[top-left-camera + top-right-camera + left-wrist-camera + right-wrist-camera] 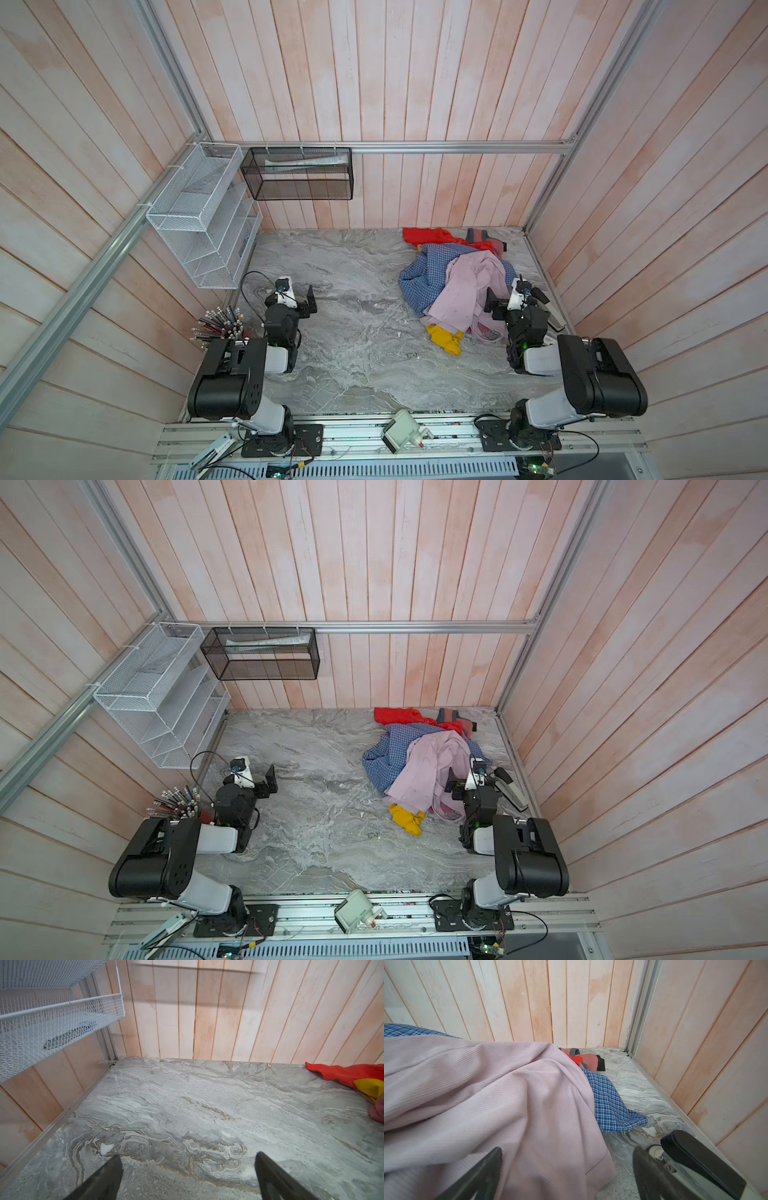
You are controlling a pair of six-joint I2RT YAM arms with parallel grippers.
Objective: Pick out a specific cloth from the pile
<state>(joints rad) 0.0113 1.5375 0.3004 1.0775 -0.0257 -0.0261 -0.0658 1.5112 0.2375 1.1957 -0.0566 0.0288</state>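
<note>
Bearings: a clock face laid over a top view, with 6 at the arm bases and 12 at the far wall.
Cloth: the yellow cloth (446, 338) pokes out at the 6 o'clock edge of the pile (453, 278), bunched on the table (353, 332). The rest seems tucked under the lilac-pink shirt (461, 299) (how much, I cannot tell).
Right gripper: the right gripper (492, 303) sits at the pile's 4 o'clock flank, jaws spread wide and gripping nothing. The cloth lies toward its 7 o'clock.
Stapler: a black stapler (548, 309) lies just beside that gripper, at its 3 o'clock.
Left gripper: the left gripper (309, 301) is at the table's 9 o'clock, well apart from the pile. Its jaws are wide and empty over bare table.
Farther pile: the blue checked shirt (419, 274) is at 10 o'clock, the red-orange cloth (428, 237) at 12, and the grey-and-pink piece (482, 237) at 1, by the wall.
Risk, wrong grab: closing where the right gripper now stands would likely pinch the lilac shirt, not the cloth.
Risk, drag: pulling the exposed yellow end may haul the shirt on top along with it.
Risk, lookalike: a yellow patch (369, 1086) shows beside the red-orange cloth. Whether it is the same garment I cannot tell.
Risk, stapler: a sideways swing toward 3 o'clock could knock it.
</note>
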